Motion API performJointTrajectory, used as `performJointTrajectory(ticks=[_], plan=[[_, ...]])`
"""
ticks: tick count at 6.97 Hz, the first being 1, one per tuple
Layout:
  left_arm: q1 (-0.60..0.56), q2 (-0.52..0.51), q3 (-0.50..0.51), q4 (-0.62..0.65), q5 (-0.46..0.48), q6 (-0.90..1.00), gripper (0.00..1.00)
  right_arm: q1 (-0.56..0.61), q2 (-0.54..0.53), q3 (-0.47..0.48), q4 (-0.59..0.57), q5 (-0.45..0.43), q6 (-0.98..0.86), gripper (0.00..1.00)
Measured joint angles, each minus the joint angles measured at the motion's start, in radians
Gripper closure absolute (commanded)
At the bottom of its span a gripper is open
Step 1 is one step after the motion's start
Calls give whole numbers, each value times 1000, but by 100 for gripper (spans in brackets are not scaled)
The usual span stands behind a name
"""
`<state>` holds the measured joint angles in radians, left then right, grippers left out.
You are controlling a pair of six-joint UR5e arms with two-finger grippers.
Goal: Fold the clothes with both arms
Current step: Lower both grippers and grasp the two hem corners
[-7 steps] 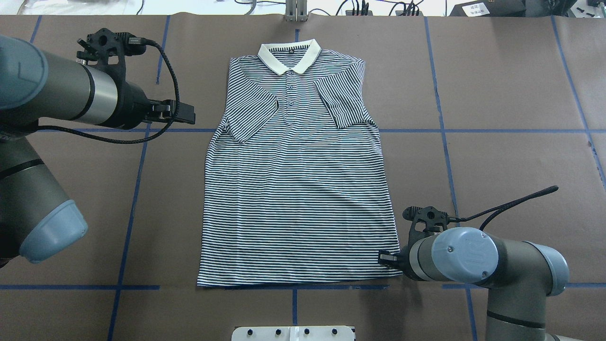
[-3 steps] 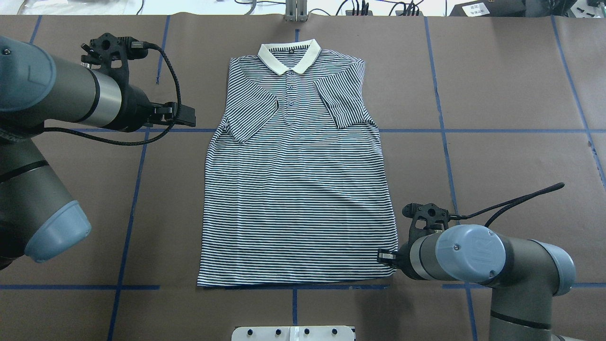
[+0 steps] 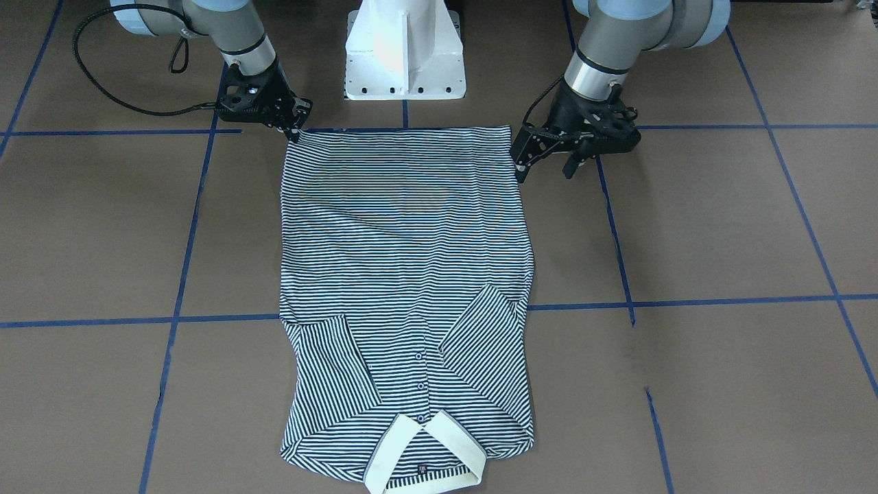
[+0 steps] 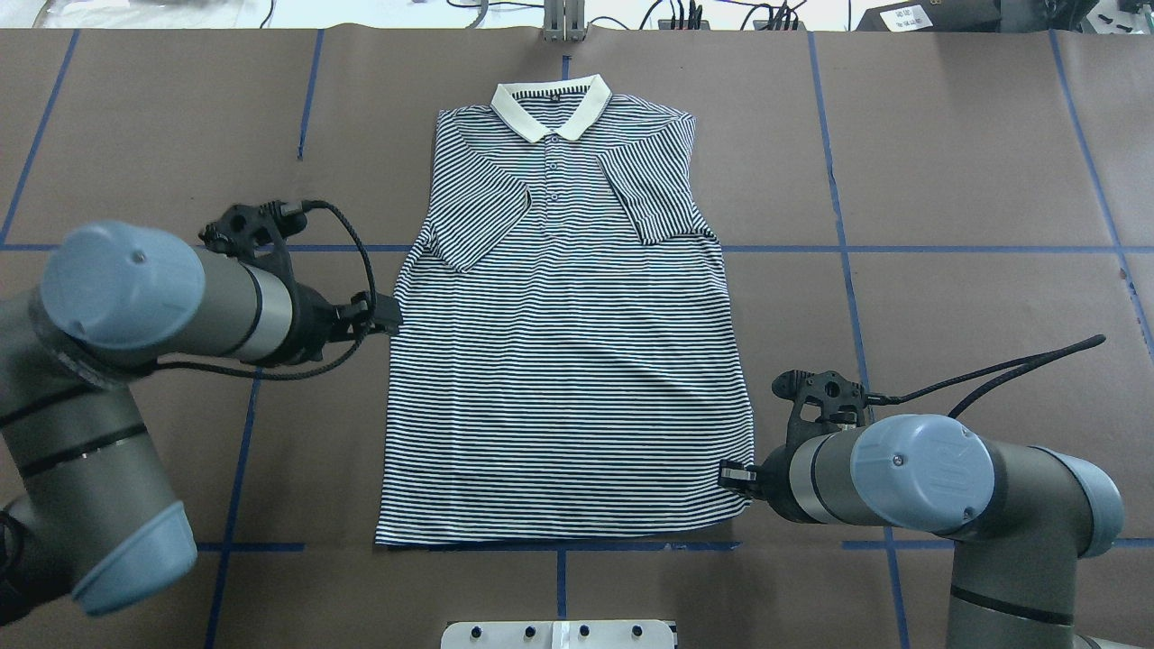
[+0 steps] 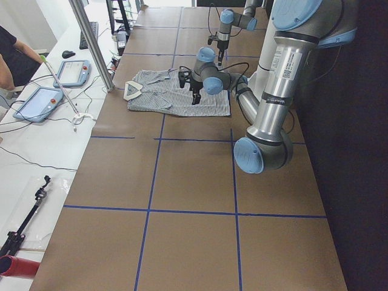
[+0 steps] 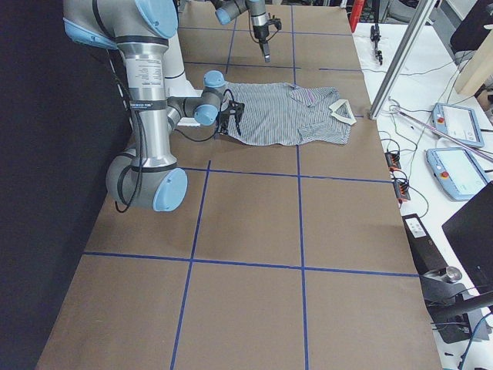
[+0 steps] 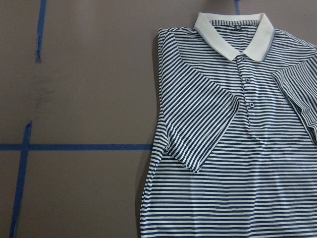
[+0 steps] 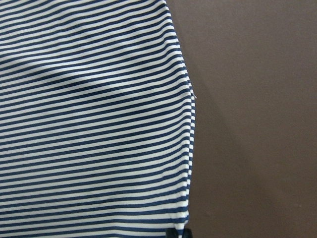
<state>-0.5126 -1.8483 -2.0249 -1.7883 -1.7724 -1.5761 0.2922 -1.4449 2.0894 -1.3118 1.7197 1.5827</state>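
Note:
The striped polo shirt (image 4: 563,361) lies flat on the brown table with its cream collar (image 4: 550,108) at the far side. Both sleeves are folded in over the chest (image 3: 405,240). My left gripper (image 4: 388,317) hovers at the shirt's left side edge, about halfway down. It is open, and in the front-facing view its fingers (image 3: 519,170) are spread with nothing between them. My right gripper (image 4: 732,475) is at the right hem corner and looks shut on that edge (image 3: 296,127). A dark fingertip (image 8: 178,233) sits right on the striped edge in the right wrist view.
The white pedestal base (image 3: 405,48) stands just behind the hem. Blue tape lines (image 4: 902,249) cross the brown table cover. Cables and a metal post (image 4: 563,22) line the far edge. A side bench holds control tablets (image 5: 36,103), and a person's arm (image 5: 15,57) shows there.
My left arm swung from beside the shirt's shoulder toward me and in to the shirt's left edge. The right gripper lifted slightly, and the hem corner drew in a little.

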Motion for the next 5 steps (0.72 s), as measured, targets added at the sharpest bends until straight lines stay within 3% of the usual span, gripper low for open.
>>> performJointTrajectory(ticks=[2,5], plan=[[194,32,-3,64,118,-246,2,11,3,15,1,4,-3,100],[316,36,6,112,163,-368,6,20,6,17,2,5,-8,100]])
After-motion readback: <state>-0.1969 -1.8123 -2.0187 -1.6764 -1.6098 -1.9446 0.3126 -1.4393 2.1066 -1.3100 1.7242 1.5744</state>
